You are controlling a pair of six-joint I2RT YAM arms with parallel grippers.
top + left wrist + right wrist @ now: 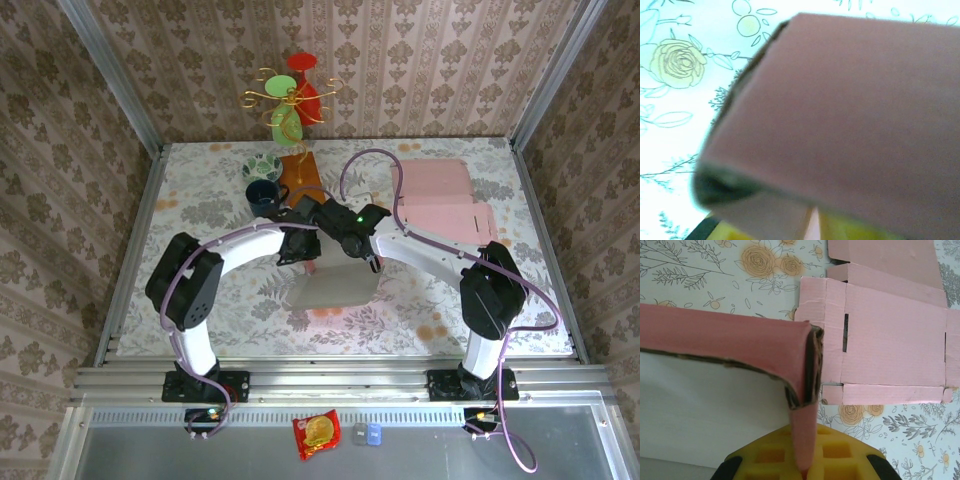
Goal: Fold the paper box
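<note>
The paper box (335, 290), pink outside and pale inside, stands partly folded at the middle of the table, and both arms meet over its far edge. My right gripper (370, 260) is shut on an upright pink corner flap, which sits pinched between the yellow pads (840, 455) of my right gripper (805, 467). A long pink wall (725, 340) runs left from that corner. My left gripper (298, 250) is at the box's far left corner. In the left wrist view a blurred pink panel (840, 110) covers most of my left gripper (815, 230), so its state is unclear.
A flat pink cardboard blank (440, 200) lies at the back right, just beyond the held corner (890, 340). A dark cup (263, 195), a patterned bowl (262, 165), a brown box (300, 175) and a wire ornament stand (290, 100) crowd the back centre.
</note>
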